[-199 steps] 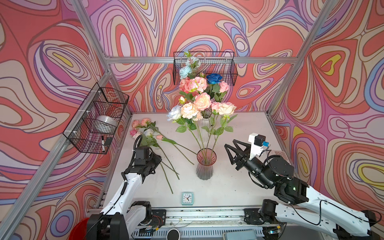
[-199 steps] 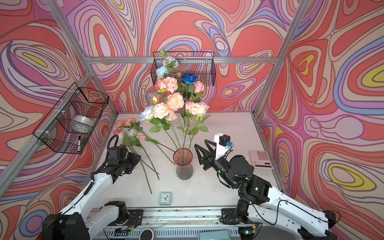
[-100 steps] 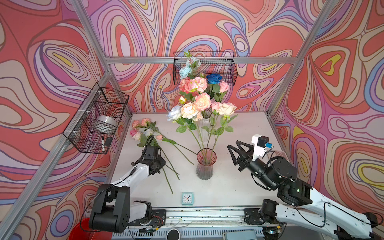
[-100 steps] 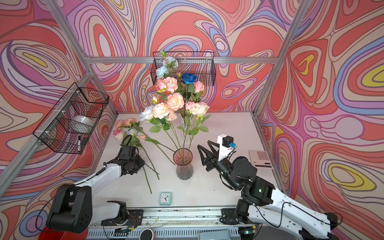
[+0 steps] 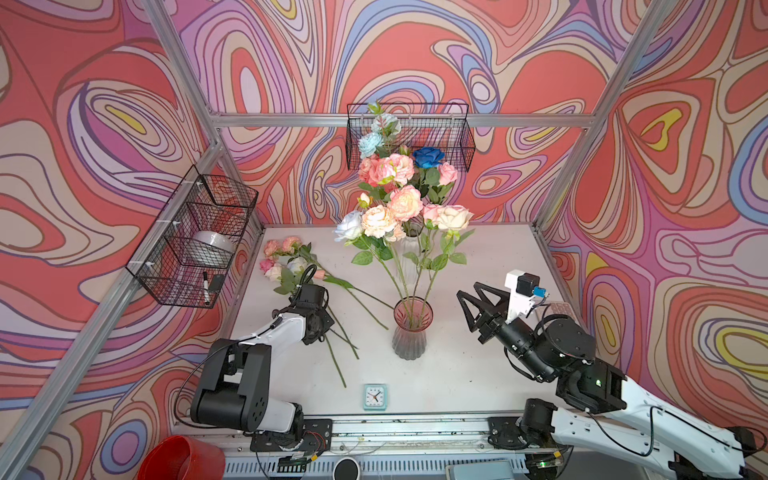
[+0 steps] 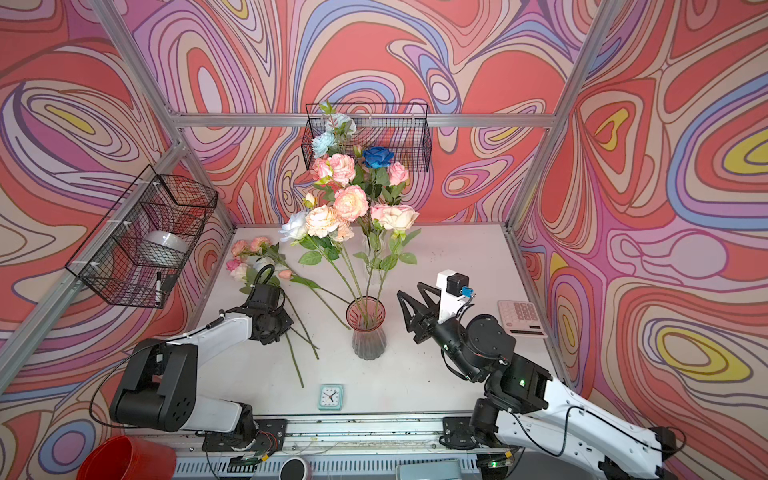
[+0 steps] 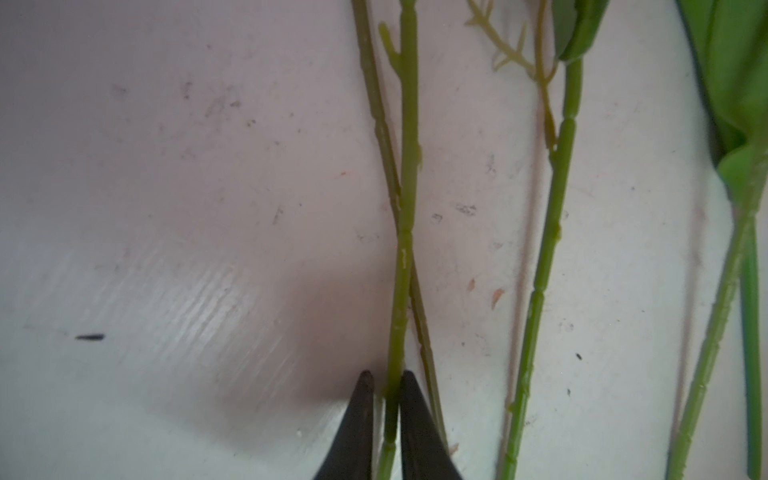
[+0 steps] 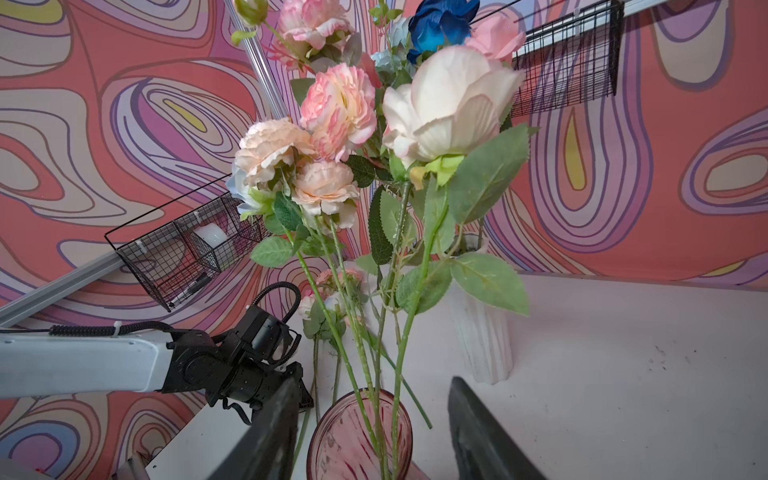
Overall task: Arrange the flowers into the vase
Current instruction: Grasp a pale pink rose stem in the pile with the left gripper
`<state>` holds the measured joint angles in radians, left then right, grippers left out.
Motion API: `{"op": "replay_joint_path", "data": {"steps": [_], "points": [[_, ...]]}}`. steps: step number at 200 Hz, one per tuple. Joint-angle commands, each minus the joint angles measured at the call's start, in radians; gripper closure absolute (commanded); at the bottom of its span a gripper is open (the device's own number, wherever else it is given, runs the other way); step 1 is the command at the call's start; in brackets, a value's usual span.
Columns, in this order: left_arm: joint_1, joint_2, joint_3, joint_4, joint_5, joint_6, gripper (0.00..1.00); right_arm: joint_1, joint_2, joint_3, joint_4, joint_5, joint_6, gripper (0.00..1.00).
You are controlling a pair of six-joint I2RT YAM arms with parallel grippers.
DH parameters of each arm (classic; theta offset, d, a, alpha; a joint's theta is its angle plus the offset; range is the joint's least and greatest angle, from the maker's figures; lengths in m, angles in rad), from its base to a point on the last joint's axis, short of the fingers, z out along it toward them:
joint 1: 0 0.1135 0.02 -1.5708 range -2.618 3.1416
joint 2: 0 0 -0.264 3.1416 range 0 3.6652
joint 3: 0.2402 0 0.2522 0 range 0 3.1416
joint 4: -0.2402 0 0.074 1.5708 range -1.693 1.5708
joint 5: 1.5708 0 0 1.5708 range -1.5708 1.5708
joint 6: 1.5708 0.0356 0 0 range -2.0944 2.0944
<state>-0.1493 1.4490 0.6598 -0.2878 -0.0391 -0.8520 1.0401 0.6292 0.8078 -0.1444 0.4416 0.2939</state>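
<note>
I counted two vases (image 5: 409, 347), two wire baskets (image 5: 174, 291), one clock (image 5: 375, 396), and one calculator (image 6: 523, 318); the flowers (image 5: 405, 203) overlapped too much to count.

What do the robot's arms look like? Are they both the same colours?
Yes. The left arm and right arm both have white shells, black joints and thin black cables looping outside. Their fingers are black and pointed. The right arm also carries a white camera block with a small blue part.
</note>
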Motion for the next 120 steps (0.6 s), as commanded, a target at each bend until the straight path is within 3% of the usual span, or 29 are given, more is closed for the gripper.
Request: {"op": "replay_joint_path", "data": {"steps": [1,32,64,120], "points": [[-0.005,0.010,-0.018,-0.029,-0.010,0.009,0.93,-0.002,-0.009,-0.006,-0.020,0.019,-0.002,0.41],[-0.011,-0.055,-0.006,-0.037,-0.022,0.025,1.00,-0.003,-0.010,-0.006,-0.019,0.022,-0.001,0.41],[-0.014,-0.143,0.025,-0.074,-0.028,0.044,1.00,-0.003,-0.005,-0.006,-0.014,0.023,0.002,0.41],[-0.018,-0.445,0.140,-0.217,-0.066,0.068,1.00,-0.003,-0.003,0.019,-0.019,0.024,-0.003,0.41]]}}
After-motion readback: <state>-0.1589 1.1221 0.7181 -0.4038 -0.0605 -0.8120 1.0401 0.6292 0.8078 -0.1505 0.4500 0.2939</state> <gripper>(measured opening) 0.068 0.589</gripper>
